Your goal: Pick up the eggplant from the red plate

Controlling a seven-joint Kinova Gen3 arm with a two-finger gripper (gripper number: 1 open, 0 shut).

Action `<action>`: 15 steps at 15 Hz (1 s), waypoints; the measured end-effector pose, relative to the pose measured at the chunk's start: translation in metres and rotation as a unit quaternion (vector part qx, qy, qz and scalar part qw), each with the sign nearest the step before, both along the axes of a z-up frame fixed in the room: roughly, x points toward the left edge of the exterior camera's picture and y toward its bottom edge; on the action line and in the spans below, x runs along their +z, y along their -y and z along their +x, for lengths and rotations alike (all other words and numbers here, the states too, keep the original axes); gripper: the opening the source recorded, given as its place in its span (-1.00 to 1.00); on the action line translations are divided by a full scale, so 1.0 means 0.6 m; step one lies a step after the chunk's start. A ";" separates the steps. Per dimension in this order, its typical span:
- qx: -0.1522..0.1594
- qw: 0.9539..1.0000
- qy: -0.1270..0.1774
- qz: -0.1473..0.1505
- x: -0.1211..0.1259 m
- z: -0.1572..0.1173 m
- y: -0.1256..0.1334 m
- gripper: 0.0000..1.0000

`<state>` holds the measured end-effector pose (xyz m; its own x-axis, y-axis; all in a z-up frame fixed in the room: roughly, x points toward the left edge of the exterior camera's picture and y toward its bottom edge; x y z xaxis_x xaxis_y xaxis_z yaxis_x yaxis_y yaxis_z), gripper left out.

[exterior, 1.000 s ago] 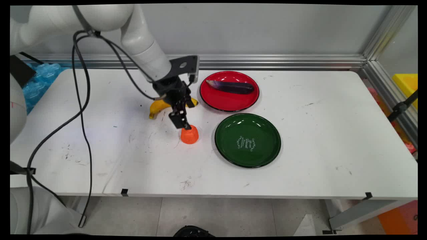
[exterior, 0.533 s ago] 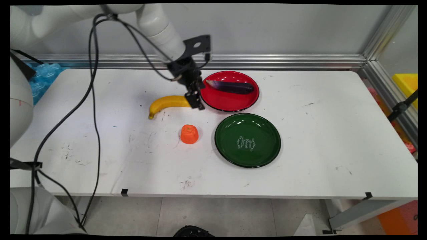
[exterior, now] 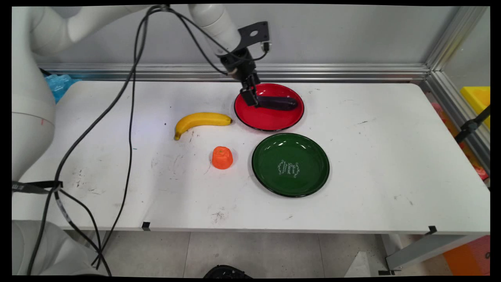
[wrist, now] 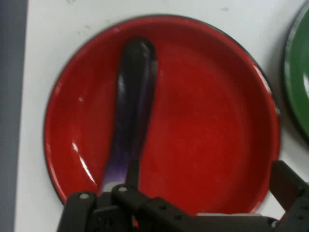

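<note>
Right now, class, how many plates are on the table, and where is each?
2. The red plate sits toward the far side, holding an eggplant under the gripper. The green plate lies just nearer, beside it. None appear hidden.

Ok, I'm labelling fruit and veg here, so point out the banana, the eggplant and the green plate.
banana (exterior: pixel 201 119), main view, middle of its curve.
eggplant (wrist: pixel 133 106), hand view, mid-body.
green plate (exterior: pixel 270 156), main view, bare left inside.
</note>
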<state>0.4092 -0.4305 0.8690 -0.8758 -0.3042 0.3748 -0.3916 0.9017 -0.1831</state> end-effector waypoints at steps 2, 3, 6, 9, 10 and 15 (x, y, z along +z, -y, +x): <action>-0.006 1.000 -0.002 -0.005 -0.008 -0.005 0.033 1.00; -0.008 1.000 -0.002 -0.006 -0.012 -0.006 0.044 1.00; -0.015 1.000 -0.004 -0.008 -0.029 -0.010 0.084 1.00; -0.018 1.000 -0.005 -0.006 -0.052 -0.010 0.113 1.00; -0.019 1.000 -0.006 -0.005 -0.059 -0.009 0.120 1.00; -0.019 1.000 -0.011 0.001 -0.094 -0.010 0.145 1.00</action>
